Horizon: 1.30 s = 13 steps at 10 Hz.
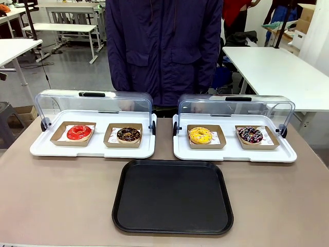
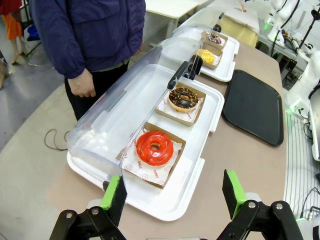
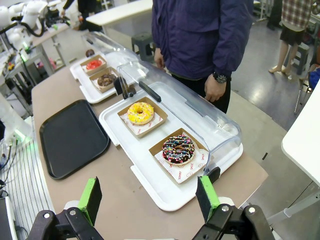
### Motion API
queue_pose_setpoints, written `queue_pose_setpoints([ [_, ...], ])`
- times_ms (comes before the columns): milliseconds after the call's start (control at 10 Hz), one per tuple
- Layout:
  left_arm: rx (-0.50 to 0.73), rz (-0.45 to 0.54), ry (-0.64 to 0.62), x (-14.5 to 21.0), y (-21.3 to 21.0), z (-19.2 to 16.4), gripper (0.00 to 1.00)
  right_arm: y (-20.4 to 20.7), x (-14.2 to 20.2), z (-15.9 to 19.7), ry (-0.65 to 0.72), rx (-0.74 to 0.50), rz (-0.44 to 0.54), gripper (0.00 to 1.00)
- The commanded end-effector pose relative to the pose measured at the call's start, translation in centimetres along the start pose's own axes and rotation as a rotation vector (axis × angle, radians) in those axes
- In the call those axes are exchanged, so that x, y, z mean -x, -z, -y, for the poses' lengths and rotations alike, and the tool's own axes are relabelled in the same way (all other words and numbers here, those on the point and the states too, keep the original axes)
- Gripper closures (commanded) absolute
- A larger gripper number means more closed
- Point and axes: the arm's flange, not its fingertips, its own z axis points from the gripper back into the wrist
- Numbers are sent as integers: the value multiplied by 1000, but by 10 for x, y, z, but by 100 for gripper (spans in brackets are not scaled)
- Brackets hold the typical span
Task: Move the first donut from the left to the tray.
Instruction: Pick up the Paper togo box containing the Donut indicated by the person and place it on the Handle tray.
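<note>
In the far-left holder (image 1: 58, 138) sits the donut (image 1: 78, 132); the tray (image 1: 172, 196) lies near; left gripper (image 2: 174, 184) and right gripper (image 3: 149, 187) gape wide.

Bench (image 1: 56, 206): grey-brown top. 2 white lidded trays side by side along far edge, small gap btwn.

White tray L (image 1: 41, 149): clear domed lid (image 1: 67, 103) swung up & back, black handle (image 1: 93, 94) on top. Choc donut (image 1: 128, 135) w/ light flecks sits in its right half, in a brown card holder (image 1: 110, 139).

White tray R (image 1: 288, 154): lid also up. Yellow donut (image 1: 200, 135) in left half, dark sprinkled donut (image 1: 250, 135) in right half. Each in own card holder on printed paper.

Person (image 1: 164, 46): navy jacket, stands at far side, approx centred btwn the 2 white trays, arms down. Wristwatch (image 3: 219, 77) seen in right wrist view.

Bkgd: white tables (image 1: 272, 72), grey floor (image 1: 72, 72).
</note>
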Motion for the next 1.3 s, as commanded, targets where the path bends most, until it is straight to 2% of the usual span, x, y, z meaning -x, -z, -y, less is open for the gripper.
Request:
queue_pose_setpoints([
  [0, 2, -3, 3, -1, 0, 1, 0, 0, -1, 1, -20, -3, 20, 0],
  [1200, 2, -3, 3, -1, 0, 1, 0, 0, -1, 1, -20, -3, 20, 0],
])
